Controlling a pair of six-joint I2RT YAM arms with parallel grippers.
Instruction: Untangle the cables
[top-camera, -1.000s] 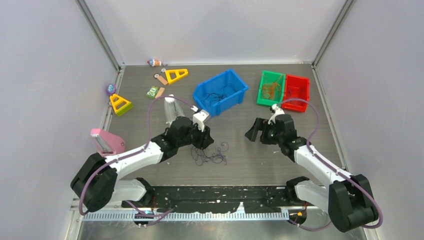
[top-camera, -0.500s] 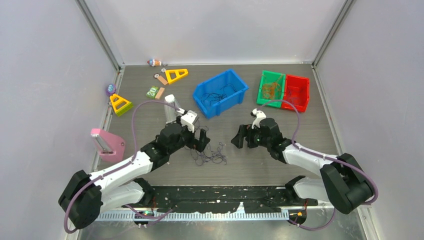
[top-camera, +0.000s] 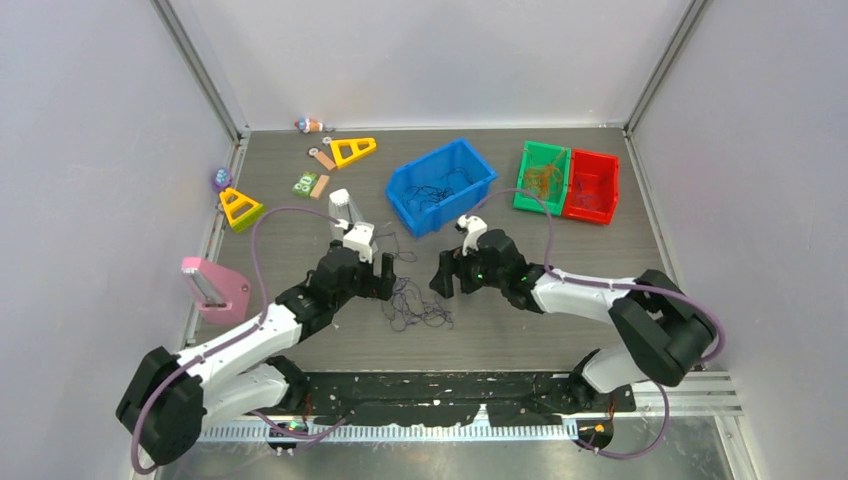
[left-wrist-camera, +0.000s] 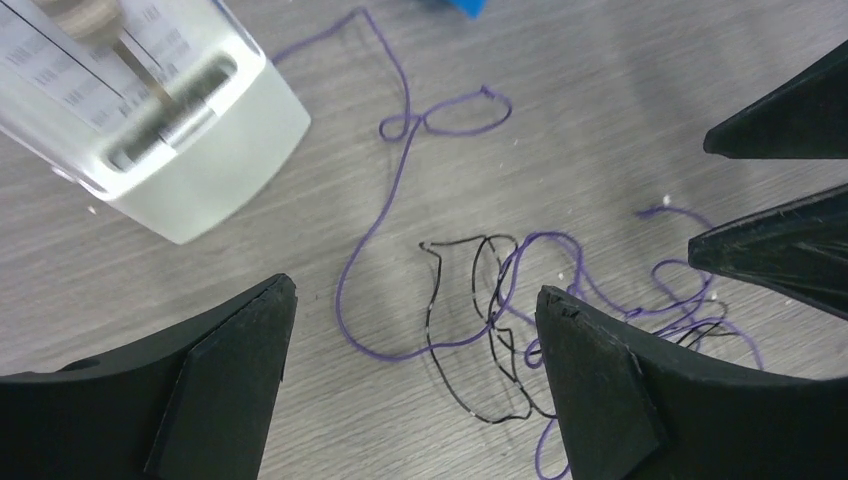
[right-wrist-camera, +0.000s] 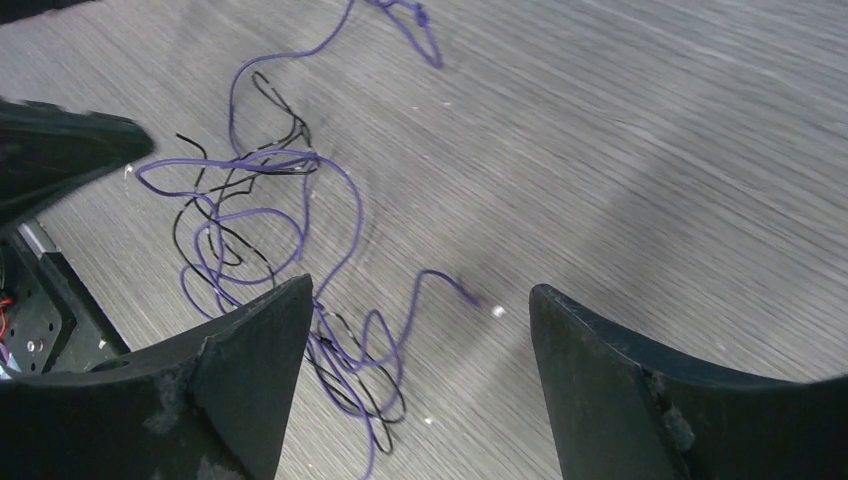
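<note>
In the middle of the top view, a little below the centre, the cables (top-camera: 418, 305) lie on the grey table (top-camera: 500, 345) as a loose clump of purple and black strands, still crossing one another. I see my two arms reaching to them from both sides. The left gripper (left-wrist-camera: 415, 290) hangs over the left part of the clump with its fingers spread wide, and nothing is between them except the strands on the table below. In its wrist view one long purple strand runs from the clump toward the upper middle of the frame and makes a small loop on the way, just beside a white box (left-wrist-camera: 150, 110) in the upper left. The right gripper (right-wrist-camera: 420, 288) is also spread wide and holds nothing. Its wrist view shows the clump in the left half of the frame, with one purple end curling into the gap between the fingers. I cannot tell if the right gripper touches the table. Behind the clump, in the upper middle of the top view, a blue bin (top-camera: 470, 160) holds some thin dark wires (top-camera: 440, 188). To its right, a green bin (top-camera: 524, 175) and a red bin (top-camera: 605, 170) stand side by side, touching.
</note>
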